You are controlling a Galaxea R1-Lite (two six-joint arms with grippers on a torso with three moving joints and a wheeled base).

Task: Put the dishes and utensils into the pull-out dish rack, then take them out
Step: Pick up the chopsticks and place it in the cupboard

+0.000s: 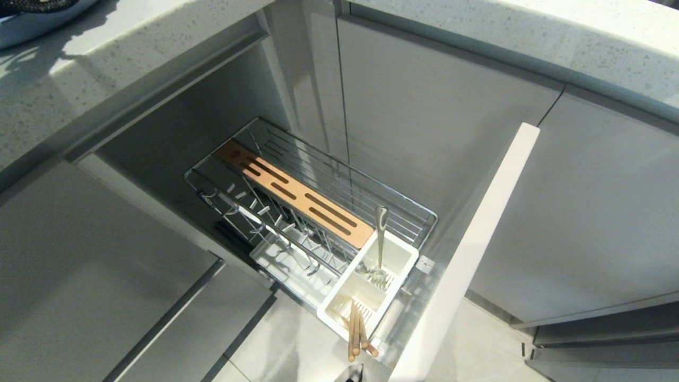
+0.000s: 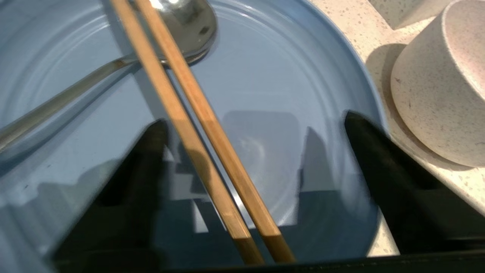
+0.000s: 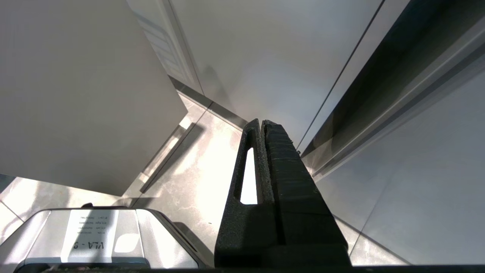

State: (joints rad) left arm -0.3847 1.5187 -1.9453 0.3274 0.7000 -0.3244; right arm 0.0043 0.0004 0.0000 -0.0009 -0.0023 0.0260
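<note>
Two chopsticks (image 2: pixel 212 151) lie on the blue plate (image 2: pixel 295 76), long axis running between the left tool's (image 2: pixel 254 151) spread fingers; right tool (image 3: pixel 261 129) pressed together.

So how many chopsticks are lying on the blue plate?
2. Both chopsticks lie side by side on the blue plate, crossing over the spoon. The white caddy holds more sticks, and how many is hard to tell.

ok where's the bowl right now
In the left wrist view, the bowl sits on the counter right beside the plate, near one finger of the open left gripper.
</note>
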